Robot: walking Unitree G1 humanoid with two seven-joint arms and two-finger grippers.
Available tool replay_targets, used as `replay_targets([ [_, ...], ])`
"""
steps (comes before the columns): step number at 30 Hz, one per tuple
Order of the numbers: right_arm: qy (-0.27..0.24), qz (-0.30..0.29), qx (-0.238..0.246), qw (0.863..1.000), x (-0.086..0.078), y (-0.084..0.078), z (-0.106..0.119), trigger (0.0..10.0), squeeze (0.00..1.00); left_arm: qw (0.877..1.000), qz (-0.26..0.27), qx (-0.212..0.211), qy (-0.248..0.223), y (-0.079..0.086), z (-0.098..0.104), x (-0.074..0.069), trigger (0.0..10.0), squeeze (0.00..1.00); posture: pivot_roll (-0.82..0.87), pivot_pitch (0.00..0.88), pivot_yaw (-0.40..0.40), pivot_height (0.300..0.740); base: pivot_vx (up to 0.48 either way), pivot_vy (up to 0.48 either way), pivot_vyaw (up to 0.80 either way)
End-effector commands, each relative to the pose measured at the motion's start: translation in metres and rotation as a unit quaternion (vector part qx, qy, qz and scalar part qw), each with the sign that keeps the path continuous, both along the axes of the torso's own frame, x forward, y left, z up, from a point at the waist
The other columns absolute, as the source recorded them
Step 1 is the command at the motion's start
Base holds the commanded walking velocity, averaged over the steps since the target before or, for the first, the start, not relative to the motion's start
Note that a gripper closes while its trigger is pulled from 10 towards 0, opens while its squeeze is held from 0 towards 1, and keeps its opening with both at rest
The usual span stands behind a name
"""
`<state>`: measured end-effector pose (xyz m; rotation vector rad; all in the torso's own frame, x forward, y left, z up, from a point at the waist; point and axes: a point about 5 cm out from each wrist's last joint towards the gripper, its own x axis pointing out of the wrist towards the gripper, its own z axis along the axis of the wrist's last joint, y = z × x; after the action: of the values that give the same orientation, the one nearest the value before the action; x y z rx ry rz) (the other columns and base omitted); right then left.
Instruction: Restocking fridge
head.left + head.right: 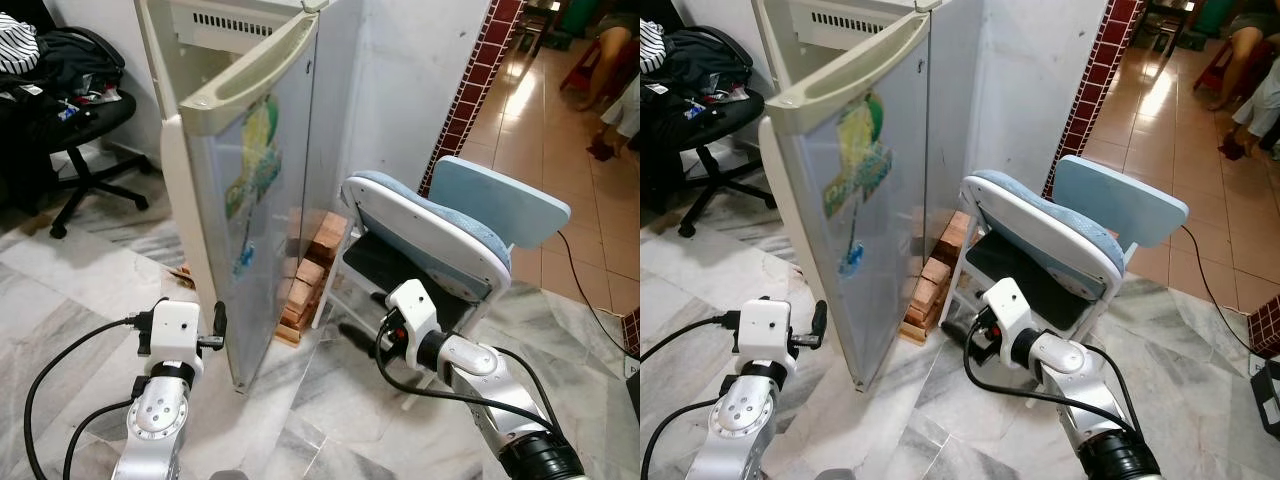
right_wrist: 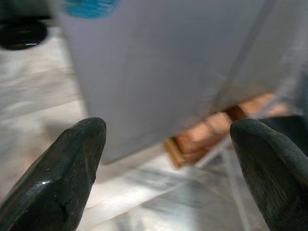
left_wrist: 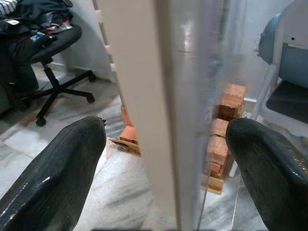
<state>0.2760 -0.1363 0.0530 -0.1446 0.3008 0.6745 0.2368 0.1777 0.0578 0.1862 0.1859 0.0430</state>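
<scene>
1. You are facing the fridge [image 1: 330, 60], which stands against the white wall with its door [image 1: 255, 190] swung out toward you, so you see the door's outer face and its free edge.
2. A yellow, green and blue sticker [image 1: 252, 160] sits on the door's outer face, and a recessed handle runs along the door's top edge.
3. Your left hand [image 3: 159, 159] is low at the door's free edge; its 2 black fingers [image 3: 62, 168] are spread apart, 1 on each side of the edge, and it grips nothing.
4. Whether those fingers touch the door cannot be told.
5. Your right hand [image 2: 166, 163] is low on the door's outer side, in front of the chair; its fingers [image 2: 62, 168] are also spread wide and hold nothing.
6. A folding chair [image 1: 430, 240] with a light blue seat and back stands just right of the door, tipped forward.
7. A stack of bricks [image 1: 310, 275] lies on the floor between the fridge body and the chair, beside the wall.
8. A black office chair [image 1: 80, 130] piled with clothes stands well to the left of the fridge.
9. The floor [image 1: 90, 290] under you is grey-veined marble; a brown tiled floor lies beyond the wall on the right, where part of a person [image 1: 615, 60] sits at the far edge.
</scene>
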Motion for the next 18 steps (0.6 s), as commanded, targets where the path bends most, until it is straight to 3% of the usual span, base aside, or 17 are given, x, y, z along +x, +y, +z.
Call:
replay_targets([
  [1, -0.02, -0.026, -0.006, 0.999, 0.002, -0.002, 0.001, 10.0, 0.0, 1.0, -0.01, 0.004, -0.004, 0.002, 0.001, 0.009, 10.0, 0.0, 0.11, 0.0, -0.049, 0.74, 0.0, 0.0, 0.0],
  [3, -0.022, -0.034, -0.005, 0.999, 0.002, -0.002, 0.0, 10.0, 0.0, 1.0, -0.014, 0.007, -0.002, 0.002, 0.001, 0.012, 10.0, 0.0, 0.11, 0.0, -0.049, 0.74, 0.0, 0.0, 0.0],
  [6, -0.059, -0.084, -0.003, 0.995, 0.006, -0.002, 0.005, 10.0, 0.0, 1.0, -0.007, 0.019, -0.007, 0.016, 0.007, 0.037, 10.0, 0.0, 0.09, 0.0, -0.044, 0.74, 0.0, 0.0, 0.0],
  [11, -0.08, -0.138, 0.018, 0.987, 0.013, -0.01, 0.013, 10.0, 0.0, 1.0, -0.003, 0.021, -0.011, 0.022, 0.011, 0.041, 10.0, 0.0, 0.08, 0.0, -0.04, 0.74, 0.0, 0.0, 0.0],
  [14, -0.092, -0.219, 0.046, 0.97, 0.016, -0.025, 0.018, 10.0, 0.0, 1.0, 0.016, 0.021, -0.008, 0.032, 0.009, 0.037, 10.0, 0.0, 0.08, 0.0, -0.04, 0.74, 0.0, 0.0, 0.0],
  [16, -0.09, -0.238, 0.058, 0.965, 0.014, -0.028, 0.017, 10.0, 0.0, 0.999, 0.024, 0.026, -0.007, 0.035, 0.007, 0.035, 10.0, 0.0, 0.08, 0.0, -0.042, 0.74, 0.0, 0.0, 0.0],
  [18, -0.089, -0.25, 0.067, 0.962, 0.012, -0.029, 0.015, 10.0, 0.0, 0.999, 0.035, 0.024, -0.006, 0.039, 0.005, 0.035, 10.0, 0.0, 0.08, 0.0, -0.045, 0.74, 0.0, 0.48, 0.0],
])
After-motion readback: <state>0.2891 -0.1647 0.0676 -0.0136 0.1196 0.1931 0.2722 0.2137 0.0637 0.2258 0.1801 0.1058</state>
